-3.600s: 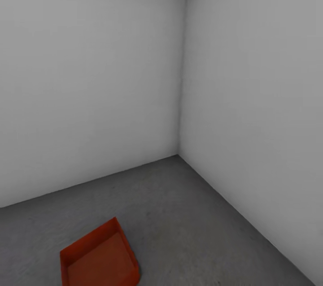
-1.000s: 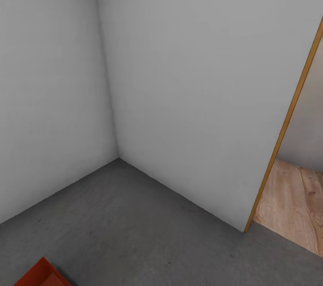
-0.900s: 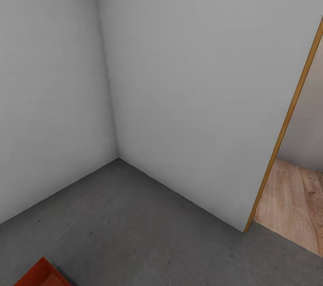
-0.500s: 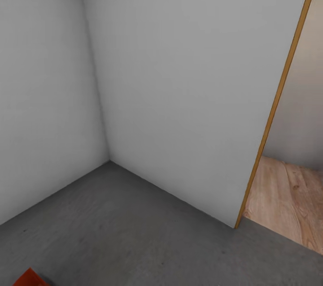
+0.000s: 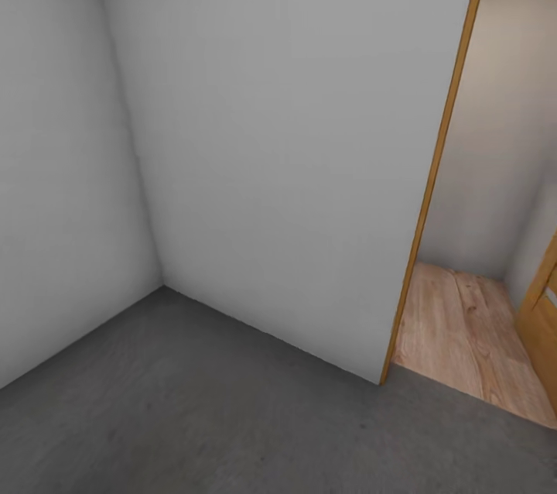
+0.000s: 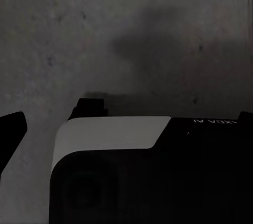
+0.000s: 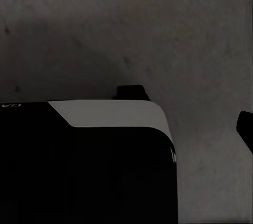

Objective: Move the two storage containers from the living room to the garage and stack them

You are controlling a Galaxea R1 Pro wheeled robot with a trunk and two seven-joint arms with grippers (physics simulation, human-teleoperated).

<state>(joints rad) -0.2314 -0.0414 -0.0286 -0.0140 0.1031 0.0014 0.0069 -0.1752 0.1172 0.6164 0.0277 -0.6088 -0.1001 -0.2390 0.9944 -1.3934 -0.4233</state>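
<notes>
While the head camera faces a corner of pale grey walls (image 5: pixel 255 138), the rough dark grey concrete floor (image 5: pixel 193 409) meets a wood-trimmed doorway (image 5: pixel 433 161) opening onto light plank flooring (image 5: pixel 464 335). Both wrist cameras look down at that concrete past dark housings (image 6: pixel 153 176); whether either gripper's jaws are spread cannot be told.

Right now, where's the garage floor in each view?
Head: floor across the bottom, meeting the wall and the wood planks at the doorway.
Left wrist: floor beyond the arm's casing.
Right wrist: floor beyond the casing.
Shared landmark: the mottled dark-grey concrete itself.
</notes>
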